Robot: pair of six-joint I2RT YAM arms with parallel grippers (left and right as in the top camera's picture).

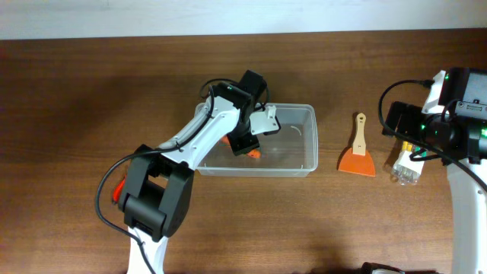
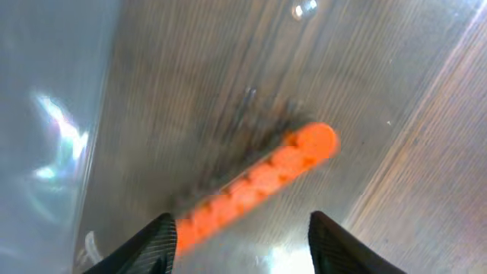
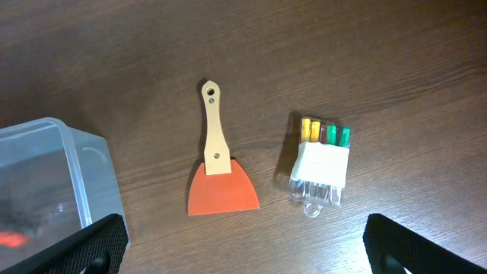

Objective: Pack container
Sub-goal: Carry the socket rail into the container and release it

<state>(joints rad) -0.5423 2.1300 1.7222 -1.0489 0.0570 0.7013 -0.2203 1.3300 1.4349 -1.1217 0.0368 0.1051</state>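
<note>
The clear container sits mid-table, and its corner also shows in the right wrist view. My left gripper reaches down into it. In the left wrist view the left gripper is open, its fingers well apart. A blurred orange tool lies slantwise on the tub floor, its near end close by the left finger. From overhead only a bit of the orange tool shows under the gripper. My right gripper is open over bare table, holding nothing.
An orange scraper with a wooden handle lies right of the tub. Further right lies a clear pack of small coloured tubes, close under the right arm. The left arm stretches from the front edge towards the tub.
</note>
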